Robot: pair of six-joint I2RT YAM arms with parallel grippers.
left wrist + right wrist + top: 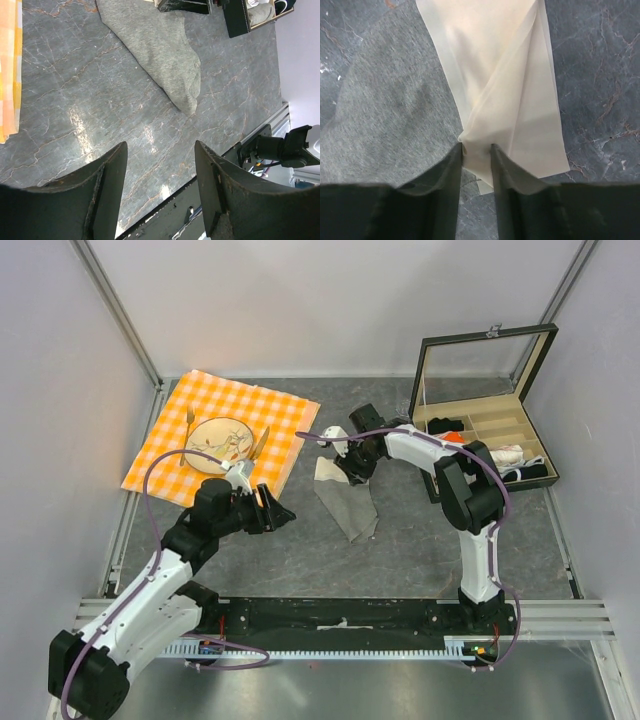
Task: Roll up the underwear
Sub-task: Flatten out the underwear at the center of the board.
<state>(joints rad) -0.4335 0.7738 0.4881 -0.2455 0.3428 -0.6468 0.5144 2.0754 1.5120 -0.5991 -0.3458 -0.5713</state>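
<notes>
An orange-and-white checked cloth [215,395] bearing a dinner plate [207,430] lies at the upper left of the top view. An open compartment box [478,368] of small garments stands at the upper right, beside the right arm. Between them, mid-table, lies the underwear [350,505], grey and crumpled to a taper. Its cream strip [505,90] lies between the closing fingers of the right gripper [477,150]. The left gripper [161,150] gapes wide and holds nothing, over bare marbled tabletop [90,100] left of the garment.

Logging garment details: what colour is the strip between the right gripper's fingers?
Cream-white strip on the soft mid-grey cloth underwear; clearest in the right wrist view.
</notes>
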